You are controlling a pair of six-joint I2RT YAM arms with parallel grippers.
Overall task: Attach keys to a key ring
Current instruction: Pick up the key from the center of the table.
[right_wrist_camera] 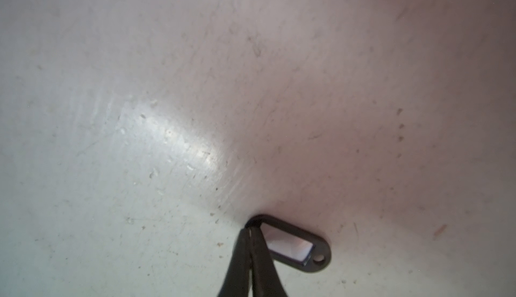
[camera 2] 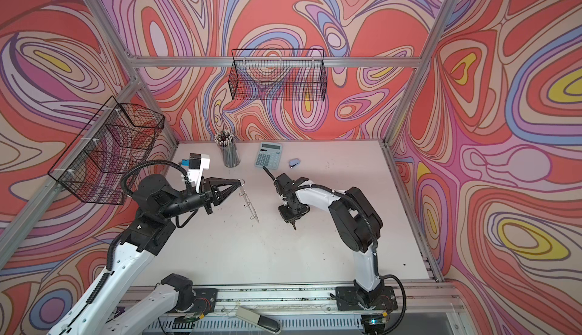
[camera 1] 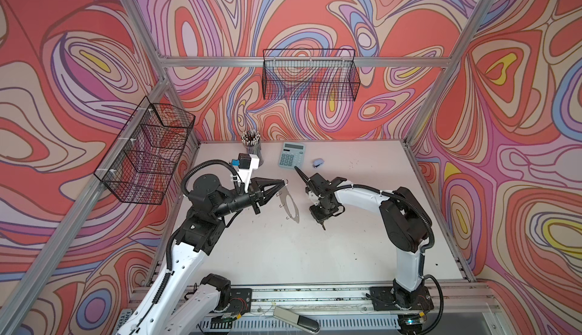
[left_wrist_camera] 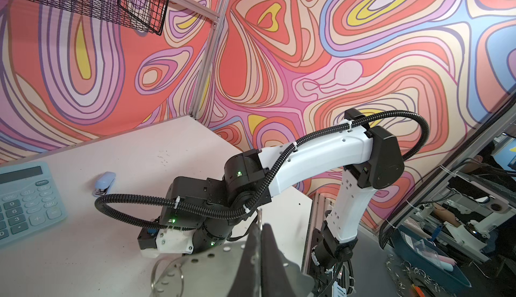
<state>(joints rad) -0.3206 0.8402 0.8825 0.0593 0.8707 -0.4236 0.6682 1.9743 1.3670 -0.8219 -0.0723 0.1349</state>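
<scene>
- My left gripper (camera 1: 284, 182) is pressed together on the upper edge of the ring (camera 1: 284, 194).
- The ring hangs below the gripper's tips, a flat grey oval with a large hole, tilted so its long axis runs down toward the table (camera 1: 315, 254). I can't tell whether its lower end touches the surface.
- In the left wrist view the ring's dotted band sits right against the dark fingers (left_wrist_camera: 272, 253), with a wire loop (left_wrist_camera: 167, 274) dangling off its rim.
- My right gripper (right_wrist_camera: 249, 227) has its jaws together, over one rounded end of the tag (right_wrist_camera: 290, 245).
- The tag sticks out sideways from under the tips. Its pale window is just past the tips and its small eyelet hole is at the far end.
- Only the black tag shows in the right wrist view, and I can't make out a metal key on it.
- The tag is very low. I can't tell whether it rests on the table.
- In a top view my right arm (camera 1: 356, 194) bends down to the table just right of the ring. The tag is too small to read from there.
- Ring and tag are near each other but apart.
- At the back of the table stand a calculator (camera 1: 291, 155), a stapler (camera 1: 317, 162) and a pen cup (camera 1: 252, 144), behind both grippers.
</scene>
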